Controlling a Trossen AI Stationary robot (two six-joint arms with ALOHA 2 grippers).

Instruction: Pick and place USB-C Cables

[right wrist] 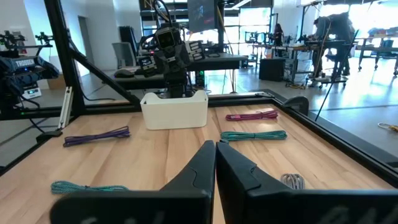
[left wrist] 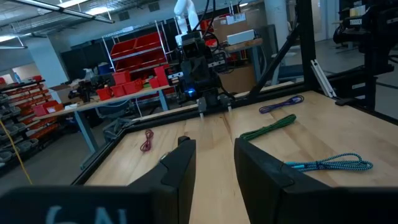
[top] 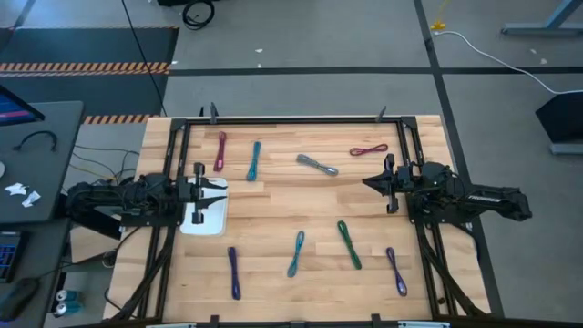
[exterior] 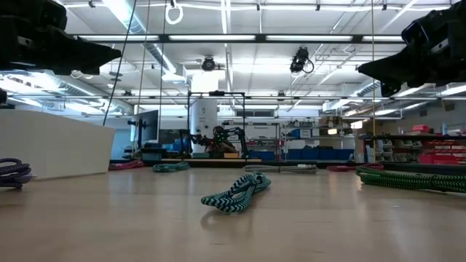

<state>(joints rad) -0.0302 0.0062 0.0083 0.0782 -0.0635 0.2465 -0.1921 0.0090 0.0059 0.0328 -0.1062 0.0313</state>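
- Nothing is picked up yet, as far as I can judge: the white tray [top: 215, 219] looks empty and eight cables lie scattered on the counter [top: 301, 196].
- Left claw [top: 220, 189] hovers over the tray's far edge, its fingers spread with a clear gap, holding nothing.
- Right claw [top: 368, 181] hangs above bare wood at the right side, fingers pressed nearly together, also empty.
- Risk: the cables are thin, low strips lying flat; a claw coming down too high would likely close on air, too low and the tips could scrape the wood.
- Risk: each cable is a folded bundle, so a pinch near one end may let the loops sag or spring apart during the carry.
- Risk: the maroon cable [top: 220, 151] and the teal cable [top: 253, 160] lie just beside each other at the back left, so a wide grab might snag both.
- The grey cable [top: 317, 164] and red cable [top: 368, 149] sit at the back.
- A purple cable [top: 234, 271], a second teal one [top: 296, 252], the green cable [top: 349, 244] and another purple one [top: 395, 271] lie along the front.
- All show a braided, slightly kinked look.
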